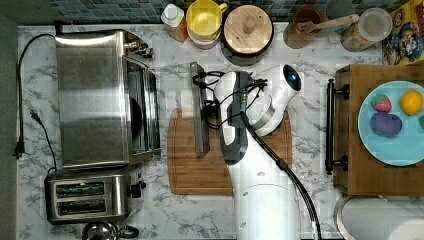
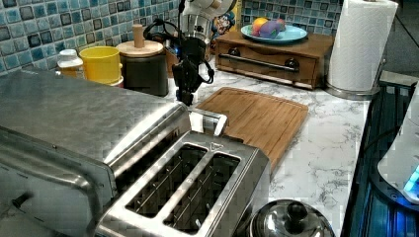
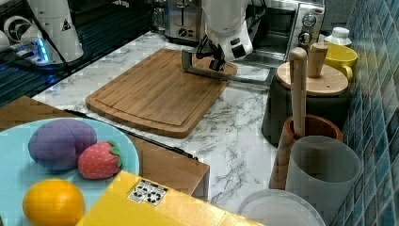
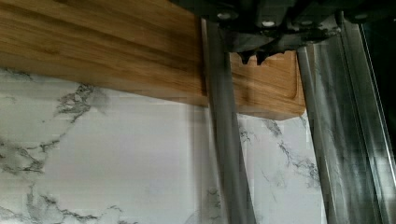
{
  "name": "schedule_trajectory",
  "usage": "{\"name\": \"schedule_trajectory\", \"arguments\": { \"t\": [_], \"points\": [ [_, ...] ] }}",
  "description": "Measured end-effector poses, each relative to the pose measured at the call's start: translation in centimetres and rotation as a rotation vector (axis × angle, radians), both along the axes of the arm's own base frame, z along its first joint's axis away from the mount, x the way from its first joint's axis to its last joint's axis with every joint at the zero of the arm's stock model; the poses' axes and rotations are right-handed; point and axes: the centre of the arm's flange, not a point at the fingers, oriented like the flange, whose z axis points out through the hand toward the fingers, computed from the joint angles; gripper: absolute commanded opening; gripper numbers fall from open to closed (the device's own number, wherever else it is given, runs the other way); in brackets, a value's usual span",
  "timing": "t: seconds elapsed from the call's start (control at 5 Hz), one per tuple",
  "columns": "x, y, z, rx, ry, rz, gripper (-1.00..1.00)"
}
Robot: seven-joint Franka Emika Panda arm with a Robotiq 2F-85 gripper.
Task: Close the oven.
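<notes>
Sitting at the nine o'clock side of the marble counter in the top view, the oven has its door dropped open toward three o'clock, so the long bar handle hangs over the nine o'clock edge of the wooden cutting board. At six o'clock from the oven stands a two-slot toaster. Smallest, the gripper sits just beside the handle near its middle; in the wrist view its fingertips nearly touch each other, holding nothing.
</notes>
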Motion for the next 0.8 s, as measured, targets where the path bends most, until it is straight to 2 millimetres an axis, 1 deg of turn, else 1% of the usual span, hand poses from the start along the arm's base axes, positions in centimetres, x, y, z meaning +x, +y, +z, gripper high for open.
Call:
{"name": "schedule_trajectory", "arguments": {
  "t": [0.4,0.6,0.8],
  "points": [
    [-0.2,-0.4,0.0,0.031,0.012,-0.016,-1.00],
    [-0.6,-0.7,0.2,0.064,0.014,-0.052,-1.00],
    [-1.0,-0.4,1.3,0.067,0.002,-0.055,-1.00]
  ]
}}
